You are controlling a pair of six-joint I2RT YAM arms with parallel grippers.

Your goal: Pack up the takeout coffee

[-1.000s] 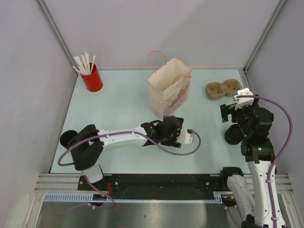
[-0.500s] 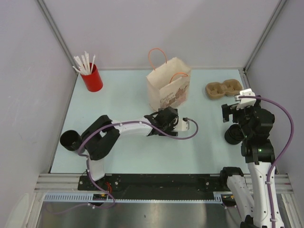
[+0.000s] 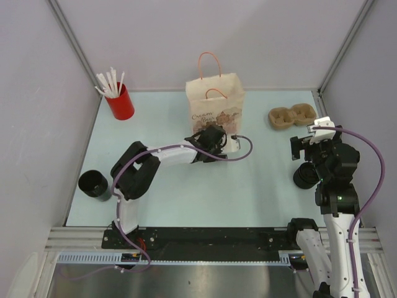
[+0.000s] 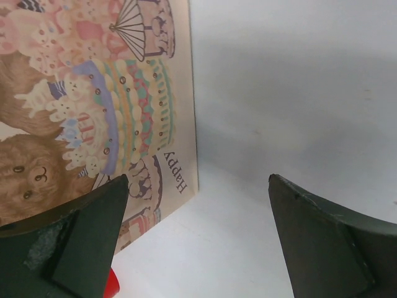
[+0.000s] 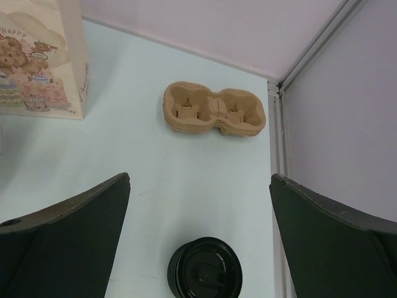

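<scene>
The takeout coffee [image 3: 94,184], a small dark grey cup, stands at the table's left edge, far from both grippers. The paper bag [image 3: 215,105] stands upright at the back middle with its handles up. My left gripper [image 3: 209,138] is open and empty, low at the bag's front base. In the left wrist view the bag's printed face [image 4: 93,105] fills the upper left, just beyond the left finger [image 4: 87,248]. My right gripper [image 3: 308,144] is open and empty above a squat black lid [image 5: 205,270] at the right.
A brown cardboard cup carrier [image 3: 293,117] lies at the back right and shows in the right wrist view [image 5: 214,110]. A red cup of white straws [image 3: 120,101] stands at the back left. Grey walls close the table on three sides.
My left arm has reached toward the back, up to the bag. The bag has shifted back and left and turned from tilted to square and upright. The right arm has not moved.
</scene>
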